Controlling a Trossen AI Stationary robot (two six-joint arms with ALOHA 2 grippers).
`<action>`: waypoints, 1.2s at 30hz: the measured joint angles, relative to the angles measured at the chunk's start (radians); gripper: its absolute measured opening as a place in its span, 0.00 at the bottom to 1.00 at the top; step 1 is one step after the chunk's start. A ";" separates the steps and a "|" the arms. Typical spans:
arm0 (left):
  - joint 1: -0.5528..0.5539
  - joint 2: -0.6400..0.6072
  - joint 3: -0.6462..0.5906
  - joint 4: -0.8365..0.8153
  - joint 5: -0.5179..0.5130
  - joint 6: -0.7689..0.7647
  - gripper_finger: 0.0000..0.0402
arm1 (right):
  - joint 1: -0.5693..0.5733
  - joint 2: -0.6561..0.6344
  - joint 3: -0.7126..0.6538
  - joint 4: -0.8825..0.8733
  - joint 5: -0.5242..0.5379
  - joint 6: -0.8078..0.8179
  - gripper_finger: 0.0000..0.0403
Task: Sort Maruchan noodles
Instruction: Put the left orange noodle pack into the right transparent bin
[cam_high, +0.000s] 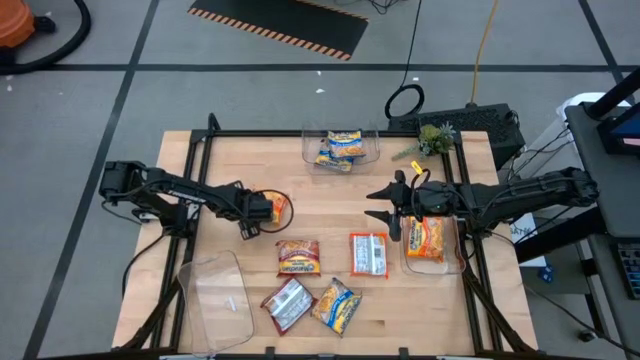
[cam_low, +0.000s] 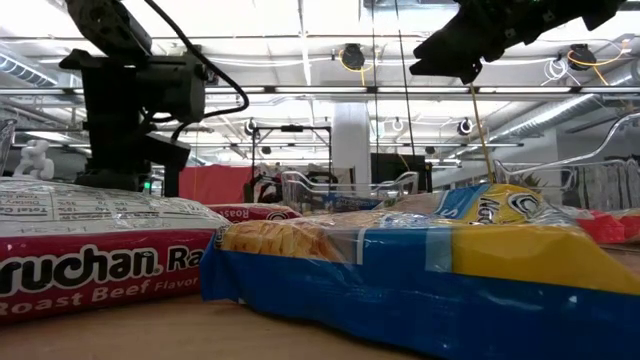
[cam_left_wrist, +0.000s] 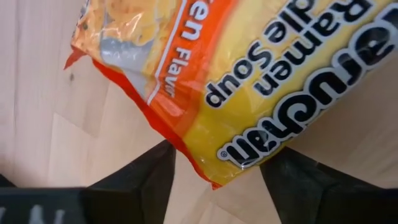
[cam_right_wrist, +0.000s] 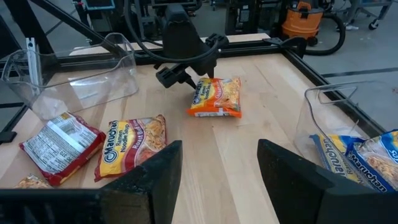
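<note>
1. Maruchan noodles are all over the table (cam_high: 230, 165): blue-and-yellow packets sit in the clear bin at the far edge (cam_high: 372, 155), an orange one lies in the right-hand bin (cam_high: 455, 262), and a third bin (cam_high: 215, 300) near the front left looks empty.
2. Four loose packets sit front-middle: a red-brown one (cam_high: 298, 257), a red one showing its back (cam_high: 369, 254), another face-down one (cam_high: 288, 304) and a blue-and-yellow one (cam_high: 337, 305).
3. Left gripper (cam_high: 262, 209) is the one at work. Its fingers are spread around the edge of an orange chicken packet (cam_left_wrist: 249, 87), which lies flat on the wood just ahead of it, toward table centre.
4. That packet's long axis runs slantwise across the jaws, so I'd guess it gets pinched by an edge or corner.
5. Right gripper (cam_high: 392, 205) hangs open above mid-table, beside the orange bin, farther from that packet.
</note>
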 joint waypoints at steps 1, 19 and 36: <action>0.000 0.000 0.000 0.003 0.000 0.010 0.55 | 0.000 0.000 0.000 0.000 0.000 0.000 0.50; 0.000 0.001 0.000 0.026 -0.015 0.155 0.08 | 0.000 0.000 0.000 0.000 0.000 -0.008 0.50; -0.090 -0.008 0.110 -0.010 -0.398 0.397 0.01 | -0.027 0.009 0.000 0.095 0.005 0.080 0.50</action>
